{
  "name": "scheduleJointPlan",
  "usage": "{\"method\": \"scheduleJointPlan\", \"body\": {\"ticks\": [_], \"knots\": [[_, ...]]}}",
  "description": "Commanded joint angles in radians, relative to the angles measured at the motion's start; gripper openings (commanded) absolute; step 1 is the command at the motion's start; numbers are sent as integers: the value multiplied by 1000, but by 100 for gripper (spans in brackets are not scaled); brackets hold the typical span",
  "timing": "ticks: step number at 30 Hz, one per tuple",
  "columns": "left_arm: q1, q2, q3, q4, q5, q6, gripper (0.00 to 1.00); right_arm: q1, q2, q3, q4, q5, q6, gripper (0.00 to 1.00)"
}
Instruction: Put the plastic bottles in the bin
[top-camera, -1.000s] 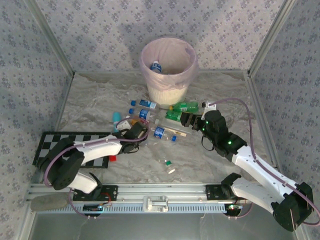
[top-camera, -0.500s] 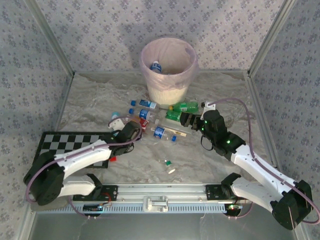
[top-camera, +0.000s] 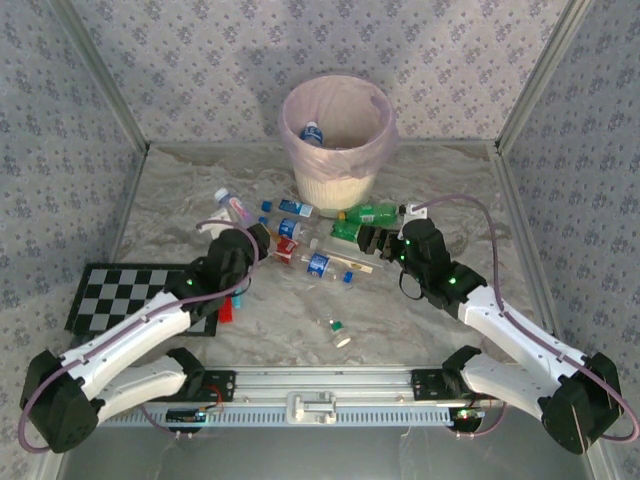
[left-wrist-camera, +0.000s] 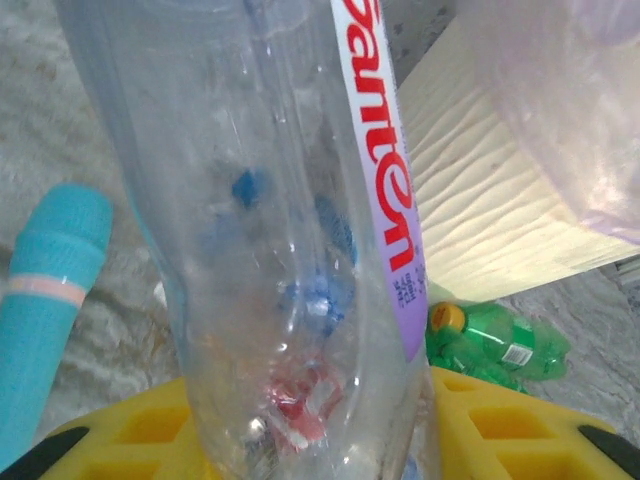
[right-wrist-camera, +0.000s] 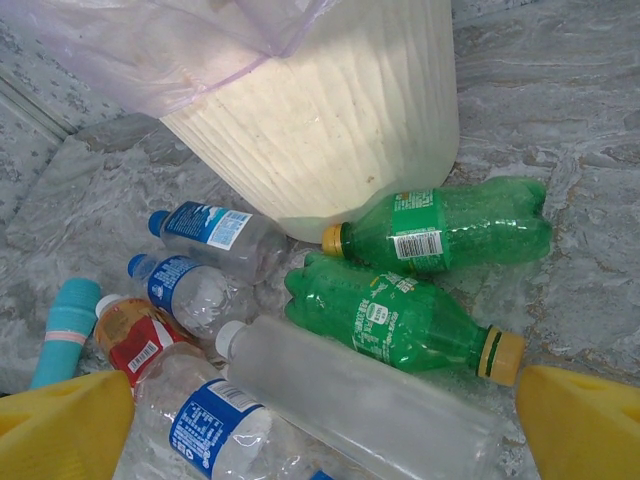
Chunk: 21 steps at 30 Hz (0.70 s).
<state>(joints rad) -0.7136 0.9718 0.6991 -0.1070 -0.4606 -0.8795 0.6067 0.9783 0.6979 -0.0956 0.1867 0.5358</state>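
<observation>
Top external: the left fingers (top-camera: 246, 232) are clamped tight on a clear bottle (top-camera: 234, 207) with a white cap and a pinkish label strip. It is lifted off the counter (top-camera: 450, 185), left of the bin (top-camera: 384, 125). The right fingers (top-camera: 374, 238) stand wide open and hold nothing, just beside the green bottles (top-camera: 372, 212) near the bin's foot. One blue-labelled bottle (top-camera: 312, 132) lies inside the bin, and the others lie scattered in front of it.

Left wrist: the held bottle rises between the yellow fingers, gripped low on its body. It looks empty and thin-walled, so probably light, slick and easy to dent. A squeeze across the round body seems the safest hold. A teal tool (left-wrist-camera: 50, 290) lies to its left.

Right wrist: the open fingers straddle a frosted bottle (right-wrist-camera: 360, 400), with both green bottles beyond it by the bin wall.

A second ago the left fingers sat low among the scattered bottles, not fully closed. Now they are shut, and the arm has reached forward and raised the bottle. The right arm has barely moved.
</observation>
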Motion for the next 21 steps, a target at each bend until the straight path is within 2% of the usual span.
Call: {"method": "scheduleJointPlan", "body": {"ticks": [1, 7, 11, 17, 21], "knots": [[49, 21, 134, 79, 130, 207, 43, 4, 0, 18, 15, -7, 9, 100], [112, 155, 367, 112, 321, 387, 42, 5, -15, 15, 1, -4, 11, 100], [134, 293, 575, 64, 446, 469, 42, 5, -37, 5, 2, -1, 17, 100], [172, 520, 894, -45, 606, 516, 42, 14, -74, -18, 5, 1, 39, 100], [193, 661, 1078, -109, 670, 535, 42, 25, -99, -33, 12, 10, 54, 100]]}}
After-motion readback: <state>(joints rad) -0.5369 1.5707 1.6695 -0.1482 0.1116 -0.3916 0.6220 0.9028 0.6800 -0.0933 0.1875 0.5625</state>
